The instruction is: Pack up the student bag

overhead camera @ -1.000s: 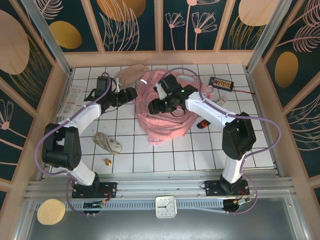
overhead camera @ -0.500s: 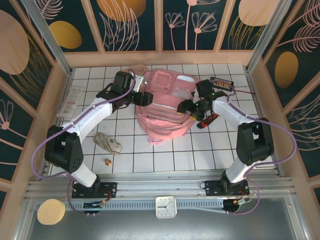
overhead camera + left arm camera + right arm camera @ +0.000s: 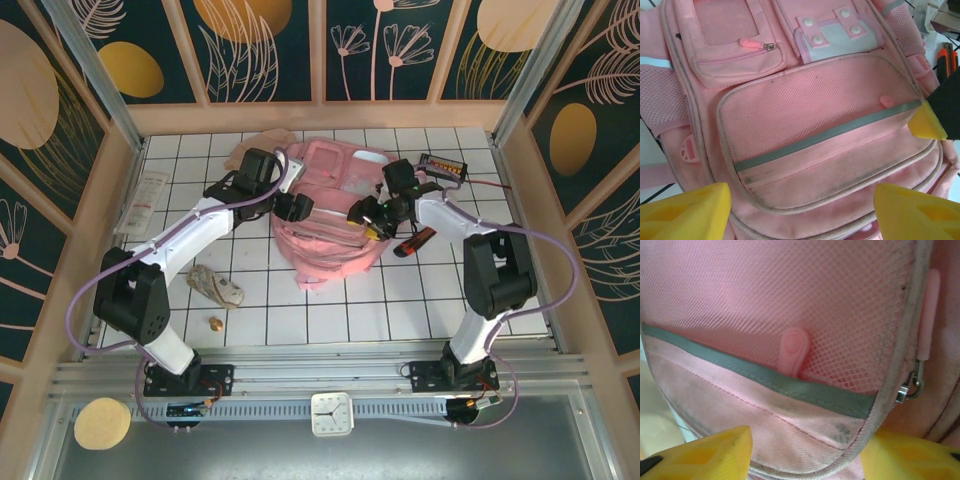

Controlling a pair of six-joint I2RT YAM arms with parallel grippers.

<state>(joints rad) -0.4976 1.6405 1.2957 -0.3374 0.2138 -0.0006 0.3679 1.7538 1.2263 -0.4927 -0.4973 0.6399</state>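
**1. Student bag.** The student bag lies flat, front face up, at table centre toward 12 o'clock. In the L wrist view its mesh front pocket with grey reflective strip faces the camera.

**2. Claws.**
- Left gripper: at the bag's 9 o'clock edge. Jaws wide apart and holding nothing. Both yellow fingertips hang over the pocket's lower rim.
- Right gripper: at the bag's 3 o'clock side, over the mesh pocket. Fingers stand partly apart w/ the pocket's piped corner between them. Cannot tell if the fabric is pinched or only touched. A pink zip pull sits just above the strip, and a metal slider is at the 3 o'clock rim. One of its tips rests at the strip's end.

**3. Surroundings.**
- Orange box cutter: at 4 o'clock, just beside the bag.
- Black device: at 2 o'clock, near the wall.
- Tan pouch: at 11 o'clock, touching the bag.
- Crumpled wrapper: at 8 o'clock, well apart.
- Small brown object: at 7 o'clock, well apart.

**4. Room.** Bare tiles run along 6 o'clock between the bag and the arm bases. Wooden walls close in at 9, 12 and 3 o'clock.
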